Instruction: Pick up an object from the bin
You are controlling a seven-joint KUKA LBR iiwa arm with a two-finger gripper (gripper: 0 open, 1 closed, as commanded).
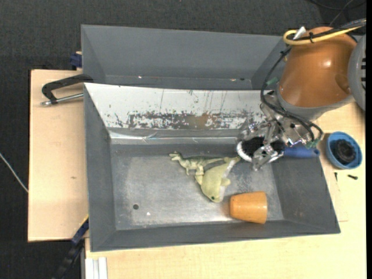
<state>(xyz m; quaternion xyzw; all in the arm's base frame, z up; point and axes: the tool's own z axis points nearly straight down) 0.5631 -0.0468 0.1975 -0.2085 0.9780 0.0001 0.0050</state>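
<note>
Right, I've got the gripper (260, 153) low on the right side of the bin (99, 173), close to the right wall, with the orange wrist cover sitting above it. Whether it is open or closed I cannot tell from up here, nor whether it has hold of anything; the tip is a tangle of metal and black parts. Nearest to it, after the blue-handled brush right at the fingers, is the pale green frog-like toy (213, 183), sprawled flat on the middle of the floor. Its long axis runs on a diagonal, thin limbs to the far left and the fat body towards the near right, with one limb stretched out almost to the gripper. The brush is my guess for the likeliest grab, since it is closest. Nearer the front wall lies the orange cup (249, 207), on its side, axis across the bin, wide end pointing right. It is well below the gripper, and I'd expect it to roll if nudged.
</note>
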